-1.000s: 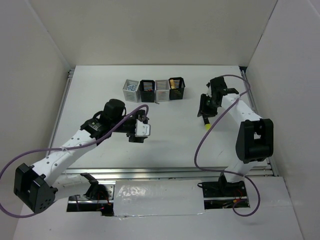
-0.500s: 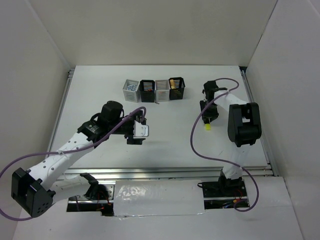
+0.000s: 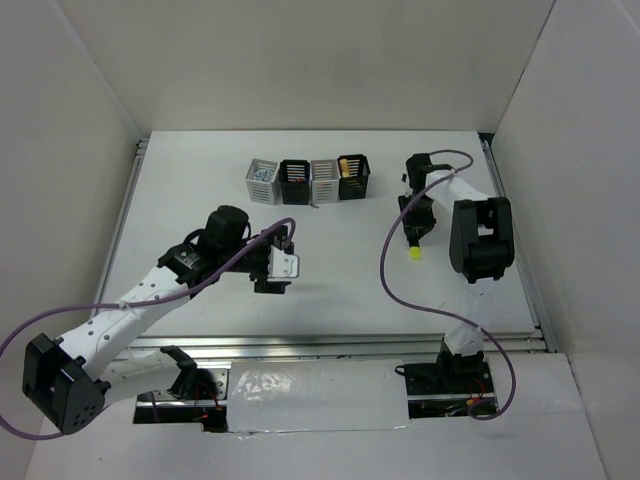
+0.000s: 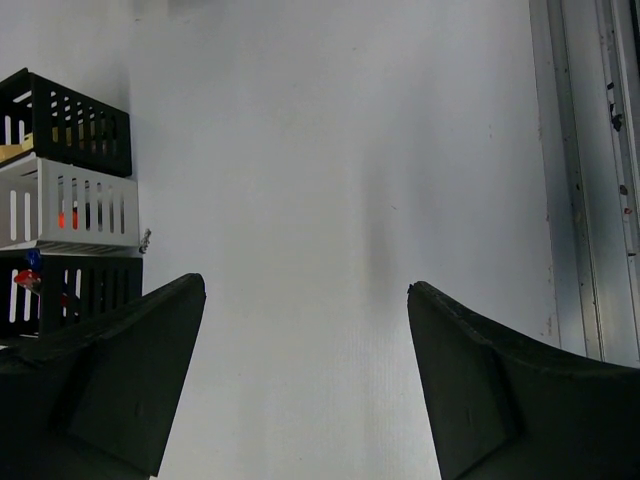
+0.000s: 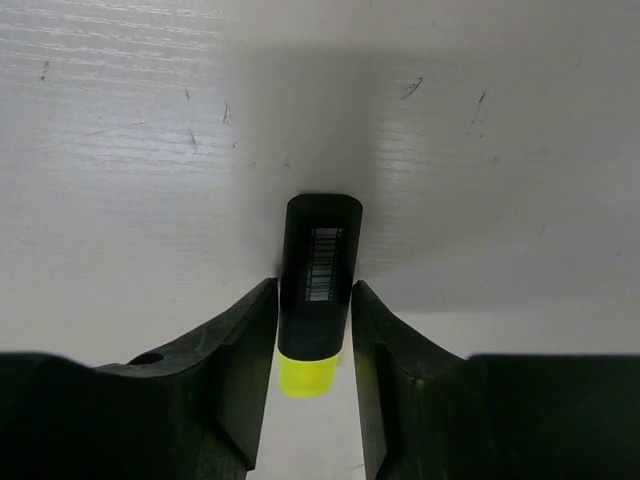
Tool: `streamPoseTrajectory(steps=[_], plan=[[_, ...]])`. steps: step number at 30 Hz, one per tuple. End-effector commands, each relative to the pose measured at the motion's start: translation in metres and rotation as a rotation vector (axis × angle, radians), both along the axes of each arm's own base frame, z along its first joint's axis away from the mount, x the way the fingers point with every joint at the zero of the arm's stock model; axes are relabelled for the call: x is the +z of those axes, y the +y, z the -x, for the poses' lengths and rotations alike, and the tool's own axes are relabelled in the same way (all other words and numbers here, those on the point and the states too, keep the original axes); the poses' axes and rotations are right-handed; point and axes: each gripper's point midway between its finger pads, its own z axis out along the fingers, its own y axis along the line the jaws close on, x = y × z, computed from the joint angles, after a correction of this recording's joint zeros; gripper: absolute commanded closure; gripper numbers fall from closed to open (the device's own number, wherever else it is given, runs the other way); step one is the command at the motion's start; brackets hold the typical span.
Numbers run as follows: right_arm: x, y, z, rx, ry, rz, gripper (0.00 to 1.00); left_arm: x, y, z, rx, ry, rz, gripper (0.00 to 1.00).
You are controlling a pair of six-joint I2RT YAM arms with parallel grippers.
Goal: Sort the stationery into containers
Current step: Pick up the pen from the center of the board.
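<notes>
The yellow-black highlighter (image 5: 318,290) sits between the fingers of my right gripper (image 5: 314,300), which stand on both sides of its black body. In the top view its yellow cap (image 3: 413,255) sticks out below the right gripper (image 3: 416,228), right of the containers. It is not lifted off the table. The containers (image 3: 308,181) are a row of four grey and black slatted cups at the back. The peach marker (image 3: 347,165) stands in the rightmost black cup. My left gripper (image 3: 283,265) is open and empty, in front of the cups.
In the left wrist view the cups (image 4: 75,205) are at the left edge, with something red in the grey cup and a red-blue piece (image 4: 28,275) at the black one. A metal rail (image 4: 590,170) runs along the right edge. White walls enclose the table.
My right arm has moved down and the gripper has settled over the highlighter, shifting slightly left. My left gripper has drifted a little toward the near edge.
</notes>
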Motion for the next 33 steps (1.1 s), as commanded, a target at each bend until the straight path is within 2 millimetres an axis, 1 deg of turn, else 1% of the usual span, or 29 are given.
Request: streamPoseTrajectory(steps=[1,7,9,12,13,14,15,16,17,18,19,20,21,22,23,24,25,26,28,29,30,31,32,33], plan=[[-0.005,0.0,0.012,-0.057,0.104,-0.027,0.56,0.002,-0.01,0.003,-0.044,-0.019,0.025,0.05],[-0.006,-0.002,0.015,-0.081,0.12,-0.013,0.55,0.003,-0.015,0.004,-0.056,-0.018,0.027,0.05],[-0.006,-0.001,0.016,-0.081,0.116,-0.017,0.57,0.004,-0.015,0.004,-0.051,-0.018,0.029,0.05],[-0.004,0.002,0.014,-0.069,0.102,-0.032,0.74,0.003,-0.016,0.006,-0.057,-0.005,0.039,0.05],[-0.002,0.005,0.013,-0.065,0.098,-0.046,0.89,0.003,-0.018,0.007,-0.061,0.005,0.047,0.05],[0.006,0.017,0.012,-0.051,0.081,-0.111,0.98,0.005,-0.02,0.008,-0.068,0.012,0.062,0.06],[0.012,0.025,0.01,-0.044,0.067,-0.15,1.0,0.002,-0.023,0.009,-0.066,0.023,0.069,0.06],[0.028,0.044,0.01,-0.028,0.048,-0.233,1.0,0.005,-0.03,0.011,-0.076,0.015,0.09,0.07],[0.034,0.05,0.01,-0.027,0.034,-0.238,1.0,0.006,-0.036,0.015,-0.098,-0.001,0.101,0.08],[0.043,0.068,0.012,-0.006,0.03,-0.305,1.0,-0.002,-0.039,0.017,-0.105,-0.025,0.09,0.08],[0.051,0.082,0.015,-0.007,0.032,-0.345,1.0,-0.002,-0.049,0.025,-0.145,-0.061,0.094,0.08],[0.062,0.101,0.022,0.021,0.033,-0.378,1.0,0.007,-0.059,0.024,-0.16,-0.138,0.129,0.09],[0.072,0.117,0.027,0.036,0.043,-0.441,1.0,-0.004,-0.059,0.023,-0.16,-0.183,0.104,0.09],[0.078,0.13,0.031,0.027,0.056,-0.48,1.0,-0.002,-0.068,0.028,-0.195,-0.222,0.118,0.09],[0.084,0.144,0.04,0.04,0.085,-0.506,1.0,0.0,-0.075,0.027,-0.215,-0.262,0.133,0.09],[0.089,0.156,0.045,0.028,0.101,-0.552,1.0,-0.005,-0.078,0.028,-0.242,-0.295,0.13,0.09],[0.096,0.161,0.048,0.042,0.079,-0.55,1.0,-0.007,-0.084,0.03,-0.255,-0.312,0.134,0.09],[0.093,0.17,0.056,0.063,0.083,-0.525,1.0,-0.001,-0.09,0.026,-0.257,-0.375,0.166,0.09],[0.098,0.18,0.068,0.064,0.096,-0.549,1.0,-0.007,-0.096,0.026,-0.275,-0.421,0.163,0.1],[0.094,0.189,0.079,0.081,0.121,-0.555,1.0,-0.006,-0.099,0.025,-0.296,-0.48,0.169,0.1],[0.095,0.193,0.084,0.083,0.121,-0.556,1.0,-0.008,-0.102,0.027,-0.315,-0.502,0.17,0.1],[0.095,0.198,0.089,0.094,0.125,-0.557,1.0,-0.016,-0.103,0.026,-0.33,-0.507,0.157,0.11],[0.093,0.203,0.096,0.103,0.137,-0.555,1.0,-0.016,-0.105,0.026,-0.353,-0.537,0.148,0.11],[0.095,0.212,0.103,0.119,0.144,-0.555,1.0,-0.018,-0.106,0.025,-0.362,-0.538,0.142,0.11]])
